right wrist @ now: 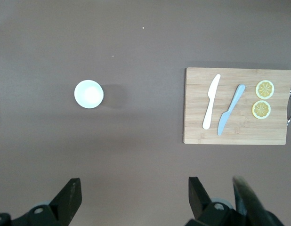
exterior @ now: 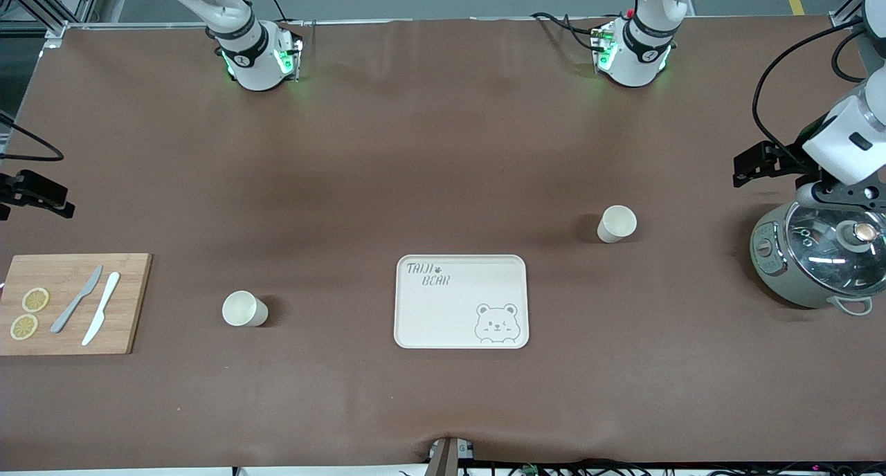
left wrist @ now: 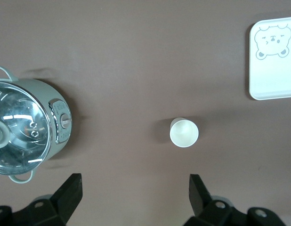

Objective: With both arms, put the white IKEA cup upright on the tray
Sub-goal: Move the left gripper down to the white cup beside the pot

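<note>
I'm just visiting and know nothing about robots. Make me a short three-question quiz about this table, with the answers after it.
1. True or false: a cup already stands on the tray.
2. How many knives lie on the cutting board?
3. Which is open? A) only the left gripper B) only the right gripper C) both

Key: 1. False: the cup toward the left arm's end and the cup toward the right arm's end both stand on the table. 2. Two. 3. C.

You see two white jointed arms, the right arm (exterior: 235, 26) and the left arm (exterior: 647, 26), black bands at the joints, green lights glowing on both bases, black cables trailing, black wedge-shaped fingers (left wrist: 70, 193) with small round screw holes.
</note>
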`<move>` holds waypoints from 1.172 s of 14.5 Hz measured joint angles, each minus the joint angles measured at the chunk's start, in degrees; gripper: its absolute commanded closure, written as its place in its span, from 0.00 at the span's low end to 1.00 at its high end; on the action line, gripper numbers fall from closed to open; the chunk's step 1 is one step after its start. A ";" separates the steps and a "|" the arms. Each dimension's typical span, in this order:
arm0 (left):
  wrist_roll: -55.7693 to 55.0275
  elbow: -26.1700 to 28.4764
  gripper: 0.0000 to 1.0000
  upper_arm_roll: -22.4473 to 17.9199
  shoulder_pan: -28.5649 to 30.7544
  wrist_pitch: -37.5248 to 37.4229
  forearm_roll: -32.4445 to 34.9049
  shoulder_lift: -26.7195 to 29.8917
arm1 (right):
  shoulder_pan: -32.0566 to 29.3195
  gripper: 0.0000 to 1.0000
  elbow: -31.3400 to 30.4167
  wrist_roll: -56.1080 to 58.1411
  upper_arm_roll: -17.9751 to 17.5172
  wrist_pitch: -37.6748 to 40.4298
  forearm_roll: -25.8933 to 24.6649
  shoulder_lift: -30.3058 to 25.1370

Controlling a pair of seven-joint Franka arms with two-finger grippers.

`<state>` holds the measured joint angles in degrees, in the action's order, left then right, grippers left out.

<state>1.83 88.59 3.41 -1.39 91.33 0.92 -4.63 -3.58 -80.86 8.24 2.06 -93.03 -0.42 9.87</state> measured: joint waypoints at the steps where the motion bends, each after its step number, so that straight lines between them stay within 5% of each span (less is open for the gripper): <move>1: 0.00 0.00 0.00 0.00 -0.01 0.39 0.40 -0.06 | 0.51 0.00 0.00 -0.02 -0.29 -0.03 0.00 0.28; 9: 0.00 4.37 0.00 0.81 -0.77 6.28 0.94 -1.86 | -0.02 0.00 1.29 -0.13 0.22 0.01 -0.05 0.87; 15: -0.01 30.19 0.00 0.99 -0.67 26.51 -1.11 6.11 | 0.09 0.00 1.32 -0.14 0.02 0.05 -0.04 0.87; 17: -0.01 35.03 0.00 0.99 -0.67 28.97 -1.13 7.23 | 0.10 0.00 1.32 -0.14 0.01 0.08 -0.04 0.88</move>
<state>1.83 123.62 4.40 -2.06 120.30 -0.21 2.59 -3.48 -79.54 8.10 2.07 -92.95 -0.46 10.75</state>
